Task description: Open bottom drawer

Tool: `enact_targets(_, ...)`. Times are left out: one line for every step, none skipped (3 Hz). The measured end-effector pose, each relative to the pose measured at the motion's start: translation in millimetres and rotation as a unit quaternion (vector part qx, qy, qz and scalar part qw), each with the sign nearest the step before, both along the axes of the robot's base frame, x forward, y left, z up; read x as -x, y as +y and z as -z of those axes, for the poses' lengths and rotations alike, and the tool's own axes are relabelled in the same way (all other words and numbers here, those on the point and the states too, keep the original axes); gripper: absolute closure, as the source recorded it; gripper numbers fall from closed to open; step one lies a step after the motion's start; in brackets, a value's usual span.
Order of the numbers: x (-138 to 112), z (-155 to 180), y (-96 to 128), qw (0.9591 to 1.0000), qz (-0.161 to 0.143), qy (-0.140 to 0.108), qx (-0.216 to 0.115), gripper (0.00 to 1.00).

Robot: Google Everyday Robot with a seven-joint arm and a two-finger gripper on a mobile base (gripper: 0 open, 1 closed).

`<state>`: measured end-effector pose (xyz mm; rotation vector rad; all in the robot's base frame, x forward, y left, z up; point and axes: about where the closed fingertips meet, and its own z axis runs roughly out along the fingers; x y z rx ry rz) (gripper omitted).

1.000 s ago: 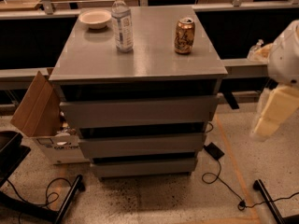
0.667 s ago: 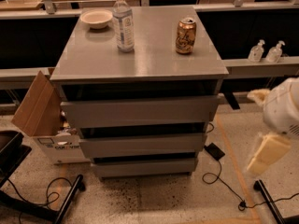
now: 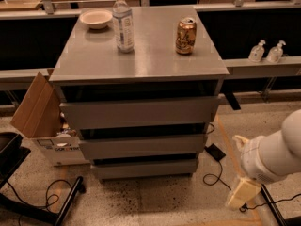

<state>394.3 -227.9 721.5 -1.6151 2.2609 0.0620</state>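
Observation:
The grey cabinet (image 3: 141, 65) has three handleless drawer fronts stacked under its top. The bottom drawer (image 3: 146, 167) is the lowest and smallest grey panel, just above the floor, and it sits about flush with the cabinet. My white arm (image 3: 277, 154) comes in at the lower right. My gripper (image 3: 242, 193) is the cream-coloured end hanging below it, near the floor, right of the bottom drawer and apart from it.
A water bottle (image 3: 123, 22), a brown can (image 3: 186, 36) and a white bowl (image 3: 96, 19) stand on the cabinet top. A cardboard box (image 3: 40, 114) stands at its left. Cables and a black adapter (image 3: 215, 152) lie on the floor at the right. A black chair base (image 3: 42, 206) is at the lower left.
My arm and gripper have dropped from beside the cabinet's upper drawers down to floor level at the lower right. The drawers have not moved.

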Motion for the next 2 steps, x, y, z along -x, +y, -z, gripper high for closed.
enact_targets(-2.0, 62.3, 7.3, 1.0, -0.001, 0.004, 0.003, 0.0)
enact_targets(-3.2, 60.8, 7.4, 1.0, 0.0, 0.002, 0.003, 0.0)
